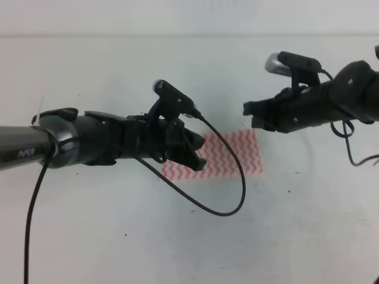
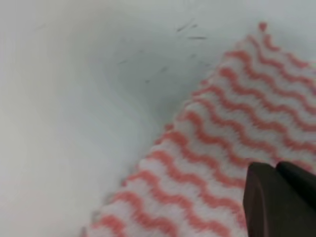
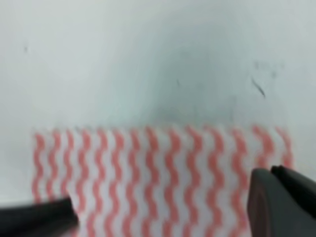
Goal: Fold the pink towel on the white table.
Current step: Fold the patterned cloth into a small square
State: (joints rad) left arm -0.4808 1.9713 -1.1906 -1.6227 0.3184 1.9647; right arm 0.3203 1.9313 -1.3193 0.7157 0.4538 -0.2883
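Observation:
The pink towel (image 1: 234,152) lies flat on the white table (image 1: 118,225), a rectangle of pink and white wavy stripes. My left gripper (image 1: 200,152) hovers over the towel's left end and hides part of it. Its jaws look open with nothing between them. In the left wrist view only one dark finger (image 2: 279,202) shows, above the towel (image 2: 222,148) near a corner. My right gripper (image 1: 251,116) is open just above the towel's far right edge. In the right wrist view the towel (image 3: 158,173) lies between the two fingertips of the right gripper (image 3: 163,210).
A black cable (image 1: 228,195) loops down from the left arm over the table in front of the towel. Another cable (image 1: 352,148) hangs from the right arm. Small dark specks and scuffs (image 3: 257,88) mark the table.

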